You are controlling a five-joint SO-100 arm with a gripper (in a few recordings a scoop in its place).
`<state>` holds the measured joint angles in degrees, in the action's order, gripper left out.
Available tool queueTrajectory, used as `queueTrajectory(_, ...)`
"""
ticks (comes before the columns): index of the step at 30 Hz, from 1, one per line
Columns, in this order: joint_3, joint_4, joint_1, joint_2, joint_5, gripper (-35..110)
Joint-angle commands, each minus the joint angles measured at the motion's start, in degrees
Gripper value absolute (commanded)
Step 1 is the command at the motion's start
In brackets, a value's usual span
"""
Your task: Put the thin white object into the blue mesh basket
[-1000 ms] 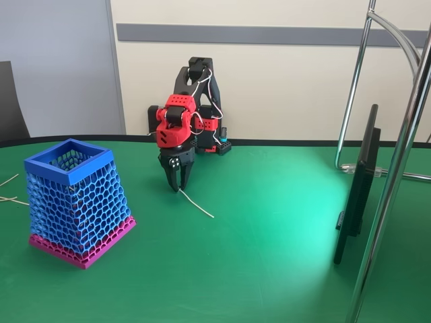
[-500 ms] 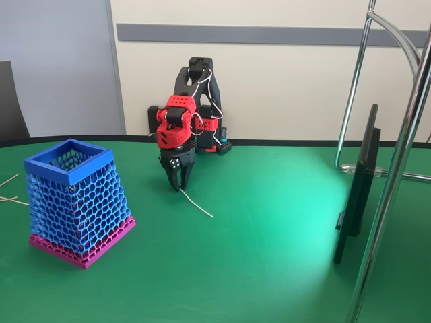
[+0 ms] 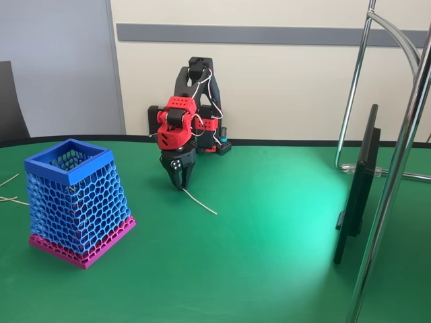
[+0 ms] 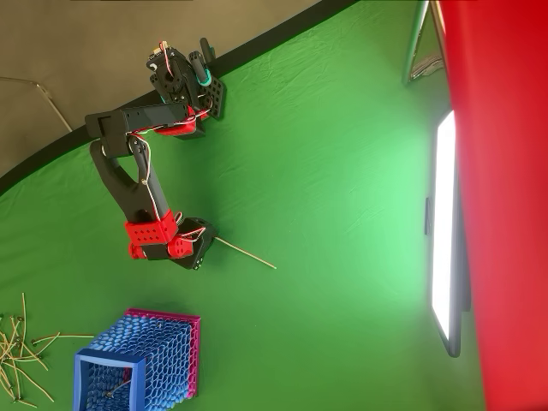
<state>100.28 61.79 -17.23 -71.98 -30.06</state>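
Observation:
My red and black gripper [image 3: 182, 186] hangs over the green table, jaws pointing down and shut on one end of the thin white object [image 3: 201, 202]. The strand slants down to the right from the fingertips, its free end at or just above the cloth. In the overhead view the strand [image 4: 247, 253] sticks out to the right of the gripper [image 4: 206, 243]. The blue mesh basket [image 3: 67, 162] with its magenta base band stands upright to the left of the gripper, well apart from it. From above, the basket [image 4: 163, 351] lies below the gripper.
Several pale thin strands [image 4: 17, 360] lie scattered left of the basket, on the cloth. A pale strand [image 4: 116, 390] shows inside the basket. A monitor [image 3: 357, 188] and a metal stand [image 3: 397, 168] occupy the right side.
The gripper has moved a little sideways with the strand's end in it. The strand's free end has shifted slightly up and to the right.

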Motion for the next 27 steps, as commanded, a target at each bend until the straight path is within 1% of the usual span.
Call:
queueTrajectory(1, 0.18, -0.53, -0.18, -1.14, 0.35, 5)
queueTrajectory(13, -1.41, -2.46, 1.76, -5.71, 4.04, 2)
queueTrajectory(27, -13.89, -1.67, 5.8, -18.28, 8.79, 3)
